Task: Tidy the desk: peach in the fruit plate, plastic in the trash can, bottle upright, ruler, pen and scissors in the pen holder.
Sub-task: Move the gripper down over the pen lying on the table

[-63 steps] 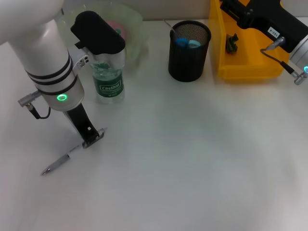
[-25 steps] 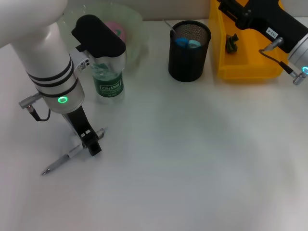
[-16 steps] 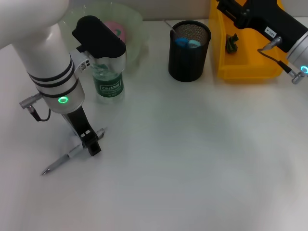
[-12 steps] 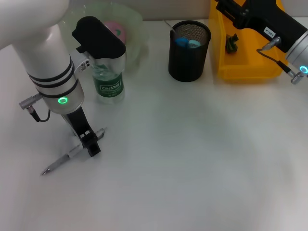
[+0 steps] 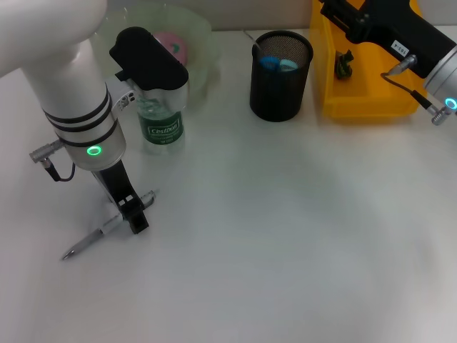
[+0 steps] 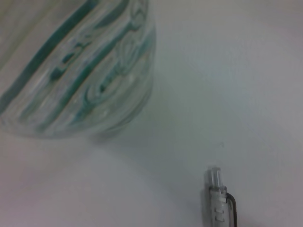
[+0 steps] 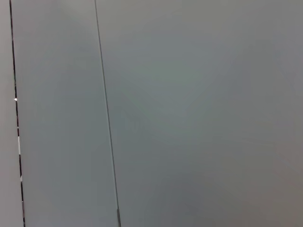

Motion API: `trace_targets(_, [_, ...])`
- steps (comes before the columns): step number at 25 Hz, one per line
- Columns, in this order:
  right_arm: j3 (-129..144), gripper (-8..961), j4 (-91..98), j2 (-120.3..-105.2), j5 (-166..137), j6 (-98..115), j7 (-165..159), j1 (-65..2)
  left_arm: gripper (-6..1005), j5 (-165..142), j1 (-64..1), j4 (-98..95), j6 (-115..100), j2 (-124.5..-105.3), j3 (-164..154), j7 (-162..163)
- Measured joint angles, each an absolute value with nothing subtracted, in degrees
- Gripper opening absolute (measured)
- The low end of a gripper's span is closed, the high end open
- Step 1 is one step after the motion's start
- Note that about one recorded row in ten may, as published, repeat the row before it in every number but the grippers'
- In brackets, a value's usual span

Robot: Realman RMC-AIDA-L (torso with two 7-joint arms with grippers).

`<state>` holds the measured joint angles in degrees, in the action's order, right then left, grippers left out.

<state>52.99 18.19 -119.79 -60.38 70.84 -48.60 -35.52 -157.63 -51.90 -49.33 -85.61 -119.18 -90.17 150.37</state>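
Note:
A silver pen point(image 5: 100, 232) lies slanted on the white desk at the front left. My left gripper point(image 5: 134, 214) is down on the pen's upper part, its dark fingers open around it. The pen's clip end point(image 6: 218, 201) shows in the left wrist view beside the bottle point(image 6: 75, 71). That clear, green-labelled bottle point(image 5: 161, 121) stands upright behind the gripper. A pink peach point(image 5: 173, 44) rests in the clear fruit plate point(image 5: 200, 36). Blue scissors handles point(image 5: 278, 63) stick out of the black mesh pen holder point(image 5: 280, 89). My right gripper point(image 5: 335, 10) hovers over the yellow trash can point(image 5: 368, 103).
A small dark object point(image 5: 345, 63) lies inside the yellow bin. A thin rod point(image 5: 250, 37) leans at the holder's rim. The right wrist view shows only a grey wall. White desk stretches across the middle and front right.
2.5 s ago the left gripper's fingers stood nearly shut over the pen; they have since opened and stayed. The pen has not shifted. The right arm barely moved.

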Motion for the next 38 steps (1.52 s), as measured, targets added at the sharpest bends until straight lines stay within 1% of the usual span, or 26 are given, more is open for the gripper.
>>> trace_targets(10, [52.99, 604, 18.27, -119.72, -60.38, 70.84, -48.6, -35.74, 723, -157.65, -51.91, -49.29, -85.57, -119.18, -90.28, 150.29])
trace_targets(21, [53.0, 604, 18.19, -119.7, -60.38, 70.84, -48.6, -35.77, 660, -157.64, -51.86, -49.59, -85.55, -119.19, -91.13, 150.26])
trace_targets(34, [53.0, 604, 18.19, -119.7, -60.38, 70.3, -48.6, -36.08, 629, -158.59, -51.94, -50.1, -85.72, -119.16, -90.61, 150.18])
trace_targets(38, [53.0, 604, 18.25, -119.7, -60.38, 70.05, -48.6, -36.2, 445, -158.19, -52.09, -50.0, -85.72, -119.18, -90.71, 150.0])
